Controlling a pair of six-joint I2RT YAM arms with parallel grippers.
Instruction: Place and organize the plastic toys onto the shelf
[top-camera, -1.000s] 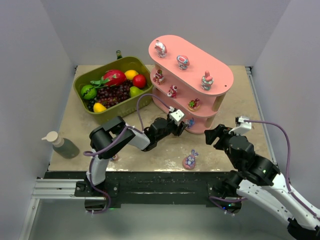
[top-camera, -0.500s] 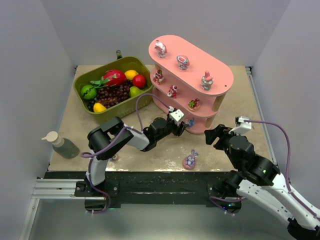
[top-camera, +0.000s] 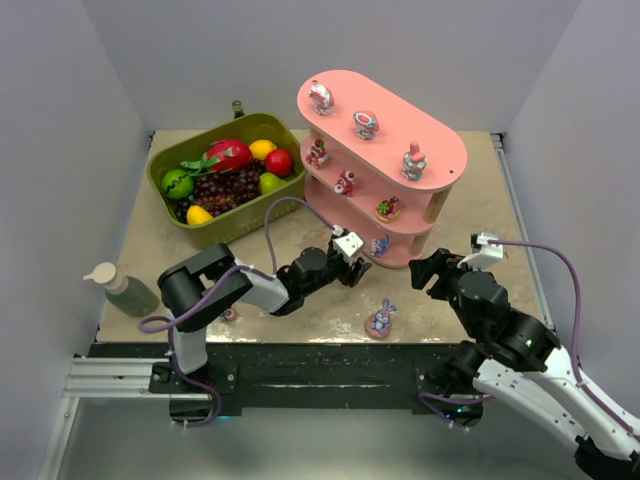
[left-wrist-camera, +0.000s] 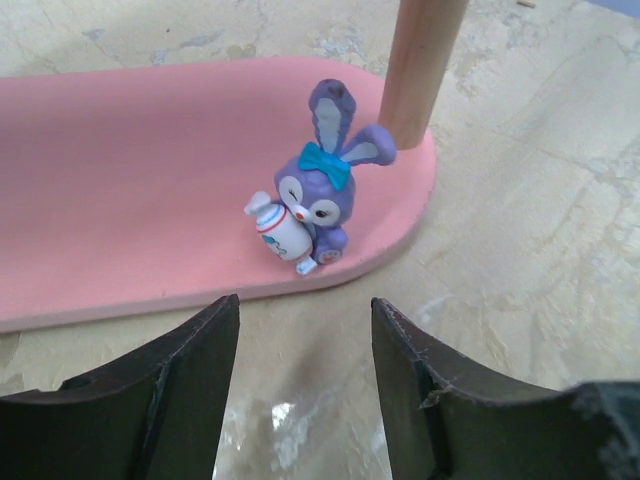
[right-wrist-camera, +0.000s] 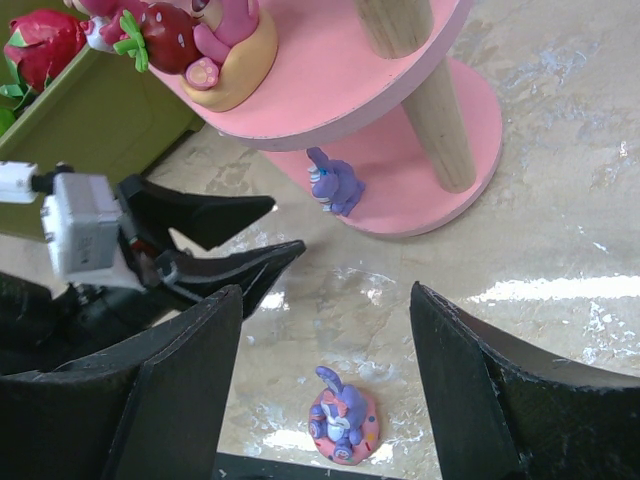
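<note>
1. Left gripper (left-wrist-camera: 305, 303): the two dark fingers (left-wrist-camera: 185, 390) are seen moderately apart. Nothing is held or touched between them.
2. Straight ahead of the gap, just past the fingertips, a purple bunny (left-wrist-camera: 318, 205) is recorded. It stands upright on the bottom board of the pink shelf (left-wrist-camera: 120, 170), near the board's rounded end. A pale wooden upright (left-wrist-camera: 420, 60) rises just behind it. A blue bow and a small white bottle at its front are noted.
3. Right gripper (right-wrist-camera: 328, 292): the fingers (right-wrist-camera: 480, 390) are spread wide over the table (right-wrist-camera: 560, 230). Nothing is gripped or touched.
4. Within that gap, on the near side of the fingertips, a second bunny on a round pink base (right-wrist-camera: 340, 415) is seen on the table, apart from the shelf.
5. Farther ahead of both pairs of fingers, three figurines are counted on the top board (top-camera: 365, 124) and three on the middle board (top-camera: 345, 182), all upright.
6. Behind the left fingers, beside that arm, one tiny pink toy (top-camera: 229, 314) lies on the table; its shape cannot be told.
7. Well left of the left fingers, an olive basket (top-camera: 160, 172) of fruit and a pump bottle (top-camera: 122, 288) are noted.
</note>
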